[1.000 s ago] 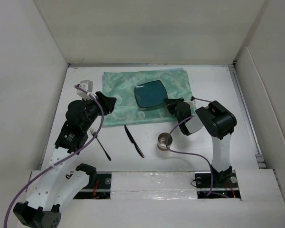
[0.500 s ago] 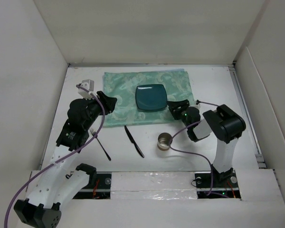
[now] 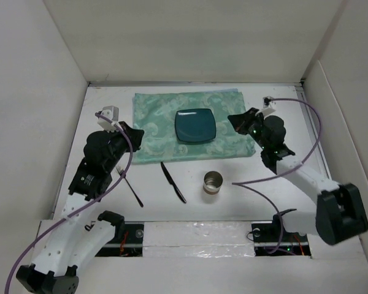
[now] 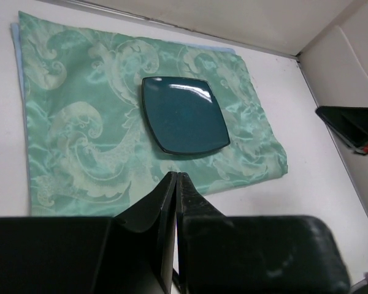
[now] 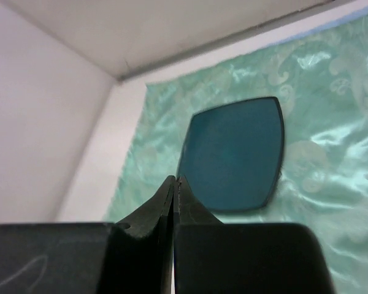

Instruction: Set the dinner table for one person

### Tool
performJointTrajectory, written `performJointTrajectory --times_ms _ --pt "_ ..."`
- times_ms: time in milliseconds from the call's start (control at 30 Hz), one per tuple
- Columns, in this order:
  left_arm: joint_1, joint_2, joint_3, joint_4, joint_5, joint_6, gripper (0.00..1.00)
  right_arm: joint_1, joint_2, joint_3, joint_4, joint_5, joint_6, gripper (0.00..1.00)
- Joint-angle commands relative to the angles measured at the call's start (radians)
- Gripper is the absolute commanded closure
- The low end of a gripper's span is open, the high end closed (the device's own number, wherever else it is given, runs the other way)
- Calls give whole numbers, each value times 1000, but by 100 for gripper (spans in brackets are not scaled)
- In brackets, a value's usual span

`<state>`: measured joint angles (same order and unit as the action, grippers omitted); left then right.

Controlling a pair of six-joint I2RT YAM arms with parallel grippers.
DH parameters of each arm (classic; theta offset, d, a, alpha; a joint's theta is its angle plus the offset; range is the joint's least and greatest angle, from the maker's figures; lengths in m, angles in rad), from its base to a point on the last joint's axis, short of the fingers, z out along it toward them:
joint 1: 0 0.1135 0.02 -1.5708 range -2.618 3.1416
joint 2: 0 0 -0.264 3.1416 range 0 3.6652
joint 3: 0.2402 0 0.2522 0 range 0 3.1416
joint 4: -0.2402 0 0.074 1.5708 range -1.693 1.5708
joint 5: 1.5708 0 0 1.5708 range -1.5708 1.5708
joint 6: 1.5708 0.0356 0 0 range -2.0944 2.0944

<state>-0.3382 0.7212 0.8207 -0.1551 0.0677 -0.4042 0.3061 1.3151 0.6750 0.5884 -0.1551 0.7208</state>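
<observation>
Left gripper [image 3: 137,135]: fingers pressed flat together, nothing between them, tips at the left edge of the mint-green patterned cloth mat [image 3: 159,128]. They hung well above the cloth, not touching it.

Right gripper [image 3: 234,119]: also pinched fully closed and empty, by the mat's right edge, pointing toward the dark teal glossy square plate [image 3: 195,125]. The plate lay flat on the mat, right of its centre, apart from both grippers.

The large matte-white dinner table [image 3: 150,184] filled the enclosure floor, with the mat on its far half.

Top view only:
- A small round metal cup [image 3: 213,182] stood upright on bare table on the near side of the mat.
- A slim black knife [image 3: 173,182] lay just left of the cup.
- A dark-handled fork [image 3: 130,187] lay further left.
- Knife and fork both lay at a slant, apart from each other and off the mat.

The wrist views showed only closed fingertips over mat and plate. The left wrist view caught a black shape at its right edge, probably the right gripper. The right wrist view showed the white side wall past the mat.
</observation>
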Motion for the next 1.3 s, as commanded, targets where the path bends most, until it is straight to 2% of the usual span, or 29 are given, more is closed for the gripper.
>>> performJointTrajectory --times_ms 0,33,100,133,167,200,267,333,400,467,600,767,933,967,1000,1033,1067,1267 --pt "5 -75 -17 -30 -3 27 100 98 -187 105 -571 -35 -420 100" --pt "5 -89 -31 -38 -6 28 100 128 -282 110 -658 -17 -467 100" --pt "5 -121 -63 -58 -20 34 100 210 -370 104 -854 73 -521 100" --pt "5 -131 -72 -60 -26 34 95 235 -405 86 -896 103 -520 94" --pt "5 -140 -90 -60 -26 34 84 258 -460 80 -985 139 -520 71" --pt "5 -141 -95 -55 -23 34 80 278 -473 75 -1028 149 -520 60" --pt "5 -140 -91 -54 -23 38 75 350 -470 81 -1097 179 -496 48" --pt "5 -134 -88 -50 -26 45 71 448 -441 97 -1125 204 -480 46" --pt "5 -132 -83 -55 -26 54 70 482 -369 135 -1189 324 -460 46" --pt "5 -137 -87 -60 -32 61 70 491 -332 150 -1199 348 -463 47" --pt "5 -149 -88 -61 -25 59 70 492 -294 123 -1084 260 -465 48" --pt "5 -152 -89 -61 -26 61 70 492 -206 136 -1087 307 -468 51" --pt "5 -158 -89 -57 -22 62 69 492 -145 140 -1059 256 -475 54" --pt "5 -158 -88 -55 -19 65 69 482 -137 136 -1050 250 -475 59" --pt "5 -158 -88 -58 -14 64 69 482 -137 132 -1029 246 -471 69" --pt "5 -158 -89 -55 -11 64 69 482 -139 130 -1023 249 -468 87" --pt "5 -158 -89 -54 -5 64 69 469 -148 132 -1018 252 -456 100" --pt "5 -154 -88 -52 12 67 69 363 -243 182 -972 223 -460 100"
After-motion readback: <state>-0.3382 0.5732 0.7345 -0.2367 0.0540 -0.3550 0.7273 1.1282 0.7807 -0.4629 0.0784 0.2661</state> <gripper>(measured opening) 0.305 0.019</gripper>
